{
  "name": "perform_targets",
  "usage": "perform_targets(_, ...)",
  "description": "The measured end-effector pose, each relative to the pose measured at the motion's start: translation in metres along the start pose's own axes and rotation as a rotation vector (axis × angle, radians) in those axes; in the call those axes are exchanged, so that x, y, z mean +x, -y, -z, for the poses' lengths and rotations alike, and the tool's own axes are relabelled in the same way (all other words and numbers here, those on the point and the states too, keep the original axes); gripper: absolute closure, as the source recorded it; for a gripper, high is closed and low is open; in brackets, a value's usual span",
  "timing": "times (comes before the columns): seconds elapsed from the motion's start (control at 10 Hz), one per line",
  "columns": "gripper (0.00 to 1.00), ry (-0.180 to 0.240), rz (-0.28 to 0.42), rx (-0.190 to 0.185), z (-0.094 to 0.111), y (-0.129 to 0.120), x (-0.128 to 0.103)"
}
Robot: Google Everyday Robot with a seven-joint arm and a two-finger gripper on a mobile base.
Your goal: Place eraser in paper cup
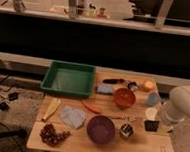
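Claw (163,125) sits just right of eraser (151,125), near paper cup (151,113).

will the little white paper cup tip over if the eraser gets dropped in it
Probably: the paper cup looks small, light and thin-walled, so an off-centre drop could tip it. The eraser, a flat slab beside it, may lean on the rim. The hand is partly visible below the arm.

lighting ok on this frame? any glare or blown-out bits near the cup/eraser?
Camera view: dim, warm light overall, background beyond the table nearly black. The white arm at the right edge is the brightest area, close to washed out, and its gripper is partly visible in the camera view. The paper cup reads pale, the eraser dark with soft edges. The purple bowl shows no strong glare.
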Motion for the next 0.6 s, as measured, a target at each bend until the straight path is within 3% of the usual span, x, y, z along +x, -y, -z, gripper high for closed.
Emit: perform_targets(0.6,0.82,-0.006,-0.014,0.029,-0.001,0.032,0.004)
